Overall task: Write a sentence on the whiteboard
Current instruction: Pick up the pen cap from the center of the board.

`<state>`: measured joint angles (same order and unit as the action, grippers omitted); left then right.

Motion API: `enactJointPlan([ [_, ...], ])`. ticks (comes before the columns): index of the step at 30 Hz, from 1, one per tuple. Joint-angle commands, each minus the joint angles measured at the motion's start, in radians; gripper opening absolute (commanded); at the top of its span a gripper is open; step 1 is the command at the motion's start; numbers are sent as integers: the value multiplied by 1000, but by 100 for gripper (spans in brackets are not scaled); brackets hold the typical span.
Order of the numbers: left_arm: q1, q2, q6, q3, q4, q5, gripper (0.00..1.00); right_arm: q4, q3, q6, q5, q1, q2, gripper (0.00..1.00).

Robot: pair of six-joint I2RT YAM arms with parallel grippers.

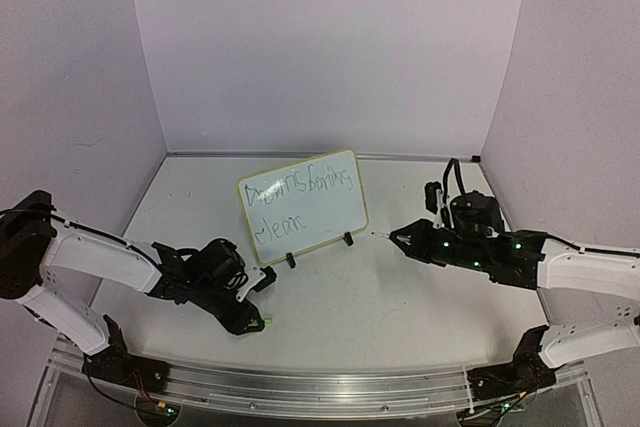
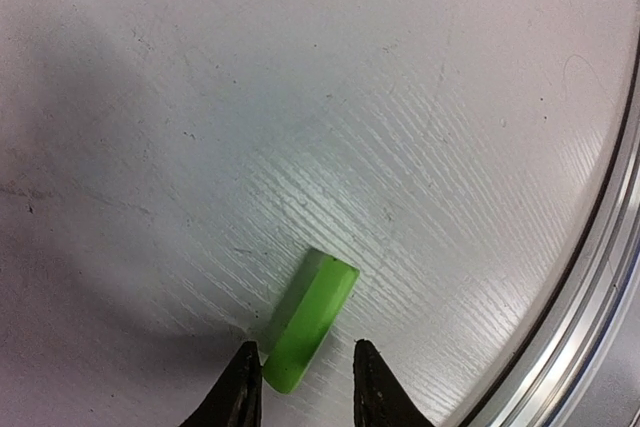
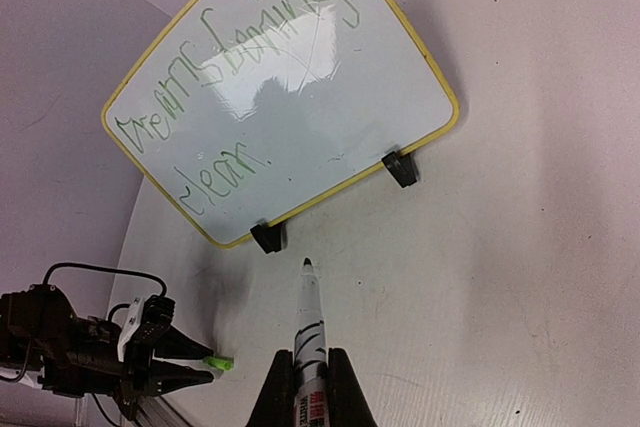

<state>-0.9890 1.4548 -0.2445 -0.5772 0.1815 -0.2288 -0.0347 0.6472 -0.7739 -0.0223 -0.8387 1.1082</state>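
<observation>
The whiteboard (image 1: pixel 303 209) stands tilted on two black feet at mid table, also seen in the right wrist view (image 3: pixel 300 117). The sentence (image 1: pixel 300 190) runs across it in two lines of thin green handwriting (image 3: pixel 240 57). My right gripper (image 3: pixel 311 355) is shut on a white marker (image 3: pixel 309 317), its uncapped tip pointing at the board's lower edge from a short way off; it hovers right of the board (image 1: pixel 400 237). My left gripper (image 2: pixel 305 347) is low over the table, open, with a green marker cap (image 2: pixel 312 319) lying between its fingertips, near the left one.
The cap (image 1: pixel 266 323) lies near the table's front left, close to the metal rail (image 2: pixel 590 277) along the front edge. Lilac walls close in the table on three sides. The left arm (image 3: pixel 90 342) shows at the lower left of the right wrist view.
</observation>
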Motion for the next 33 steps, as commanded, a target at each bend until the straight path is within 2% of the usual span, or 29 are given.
enactJointPlan([
  [1, -10, 17, -13, -39, -8, 28, 27, -16, -18, -16, 22, -4, -33, 0],
  [13, -28, 60, -45, -38, -13, 36, 5, -12, -30, -10, 19, -4, -42, 0],
  [17, -28, 50, -61, -24, -27, 49, 0, 0, -19, 48, -50, 4, -41, 0],
  [20, -28, 6, -73, -30, -34, 59, 0, 33, 3, 98, -190, 55, -34, 0],
  [26, -28, -82, -82, -97, -58, 7, 0, 118, 30, 180, -590, 274, -24, 0],
  [33, -38, -127, -103, -138, -150, -149, 0, 279, 173, 302, -912, 287, 136, 0],
])
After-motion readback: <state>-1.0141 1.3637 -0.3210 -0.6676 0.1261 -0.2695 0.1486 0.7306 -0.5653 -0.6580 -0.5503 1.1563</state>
